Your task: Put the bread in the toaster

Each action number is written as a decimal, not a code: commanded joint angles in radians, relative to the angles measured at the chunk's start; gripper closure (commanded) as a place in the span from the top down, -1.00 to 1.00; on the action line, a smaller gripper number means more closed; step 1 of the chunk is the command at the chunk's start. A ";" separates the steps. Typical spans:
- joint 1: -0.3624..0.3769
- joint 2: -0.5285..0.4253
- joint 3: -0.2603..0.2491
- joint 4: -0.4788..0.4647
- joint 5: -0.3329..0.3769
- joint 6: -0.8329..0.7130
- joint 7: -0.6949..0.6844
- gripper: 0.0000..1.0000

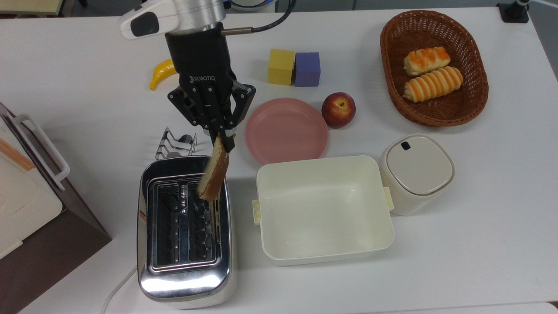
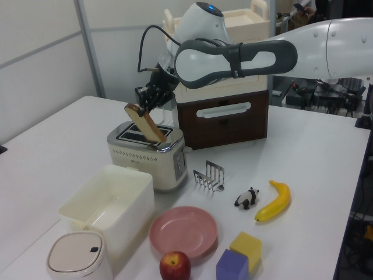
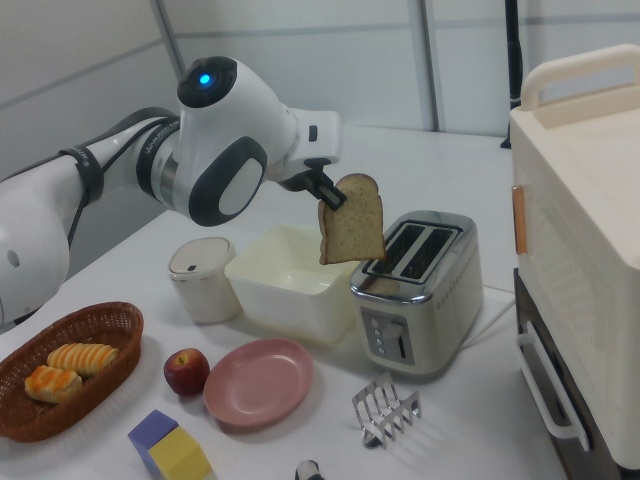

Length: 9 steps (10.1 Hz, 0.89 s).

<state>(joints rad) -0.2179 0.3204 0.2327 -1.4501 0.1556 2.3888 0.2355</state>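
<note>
The banana (image 1: 162, 72) is half covered by the gripper (image 1: 219, 138) in the top view, so just its tip end pokes out. The toaster (image 1: 185, 231) cord runs off the bottom edge there (the plug is out of shot). The brown cabinet (image 1: 39, 218) is chopped by the top view's left edge. In the right view the panda figure (image 3: 308, 471) is cut by the bottom edge, and the bread blocks the gripper's far finger.
</note>
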 commanded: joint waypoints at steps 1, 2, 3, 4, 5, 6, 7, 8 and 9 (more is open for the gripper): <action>-0.008 -0.012 -0.007 -0.009 0.056 -0.002 -0.070 -1.00; -0.008 -0.009 -0.007 -0.009 0.058 -0.002 -0.071 -1.00; -0.008 0.006 -0.007 -0.006 0.059 0.000 -0.070 -1.00; -0.009 0.014 -0.007 -0.004 0.085 0.010 -0.073 -1.00; -0.009 0.029 -0.007 -0.001 0.090 0.054 -0.073 -1.00; -0.011 0.039 -0.007 0.019 0.090 0.070 -0.073 -1.00; -0.011 0.048 -0.007 0.036 0.090 0.072 -0.082 -1.00; -0.014 0.052 -0.007 0.057 0.091 0.073 -0.093 -1.00; -0.021 0.052 -0.007 0.060 0.091 0.072 -0.105 -1.00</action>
<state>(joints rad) -0.2325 0.3651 0.2313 -1.4236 0.2132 2.4525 0.1866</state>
